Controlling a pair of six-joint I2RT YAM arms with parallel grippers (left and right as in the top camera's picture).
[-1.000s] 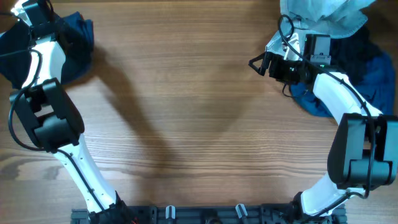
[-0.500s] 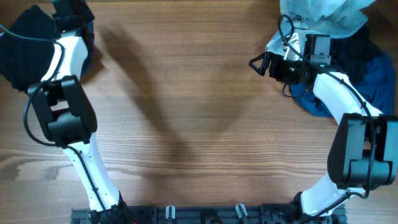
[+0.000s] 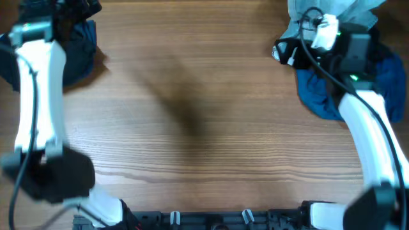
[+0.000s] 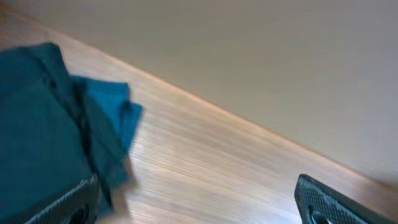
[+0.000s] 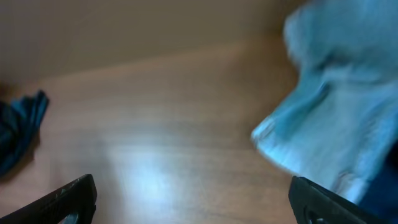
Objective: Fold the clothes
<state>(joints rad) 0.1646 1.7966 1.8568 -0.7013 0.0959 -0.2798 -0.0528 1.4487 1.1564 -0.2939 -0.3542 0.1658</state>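
A dark blue garment [image 3: 78, 46] lies bunched at the table's far left corner; in the left wrist view it shows as teal cloth [image 4: 43, 124] by the left fingertip. My left gripper [image 4: 199, 208] stands open over bare wood beside it, holding nothing. At the far right sits a pile of clothes: a light blue piece [image 3: 332, 9] on top, a blue one [image 3: 317, 96] below, and dark navy [image 3: 386, 76] behind. My right gripper [image 5: 199, 205] is open and empty, with the light blue garment [image 5: 336, 124] just right of its fingers.
The wooden table [image 3: 204, 128] stretches between the two heaps. The left arm [image 3: 38, 96] stands high along the left edge and the right arm [image 3: 370, 134] along the right edge. A black rail [image 3: 211, 220] runs along the front edge.
My left gripper has opened, let go of the dark blue garment and swung right off it as the arm rose. My right arm has lifted and shifted toward the pile, still open.
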